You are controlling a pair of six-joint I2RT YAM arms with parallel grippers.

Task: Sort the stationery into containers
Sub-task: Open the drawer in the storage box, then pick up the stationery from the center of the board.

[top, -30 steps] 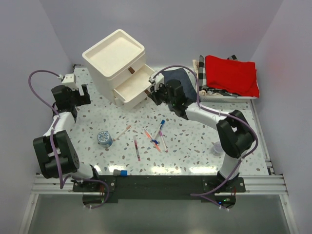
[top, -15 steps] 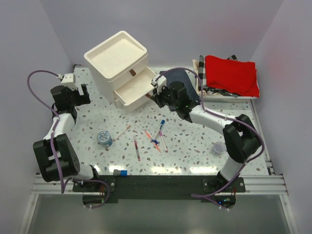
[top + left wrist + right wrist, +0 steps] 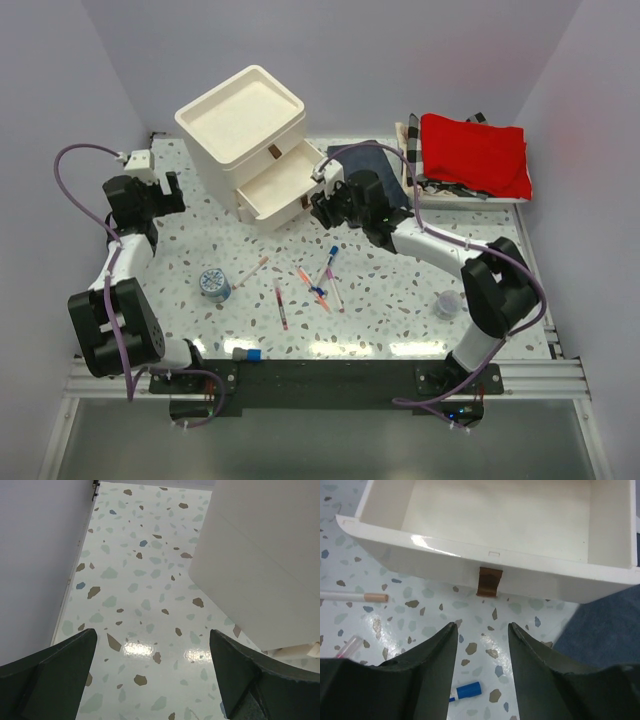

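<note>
Drawer unit: the cream two-drawer unit (image 3: 245, 130) stands at the far left of the table (image 3: 400, 300), its tray-like top showing only bare plastic.
Open drawer: the lower drawer (image 3: 495, 520) is pulled out toward the arms. Only its pale floor shows, with the brown pull tab (image 3: 489, 581) at the front.
Right gripper: the right gripper (image 3: 481, 645) hovers just short of the tab with its fingers parted, holding nothing.
Left gripper: the left gripper (image 3: 150, 645) is spread wide over the table, between the side wall and the unit's flank.
Room: a band of table separates the drawer front from the pens; a dark blue cloth (image 3: 370, 160) lies beside the drawer.
Stationery: the pens lie mid-table, long axes mostly near-to-far — the blue-capped pen (image 3: 328, 266) has its cap at the far end. The roll (image 3: 213, 284) sits to their left. The blue-capped stick (image 3: 246, 353) lies along the near edge.
</note>
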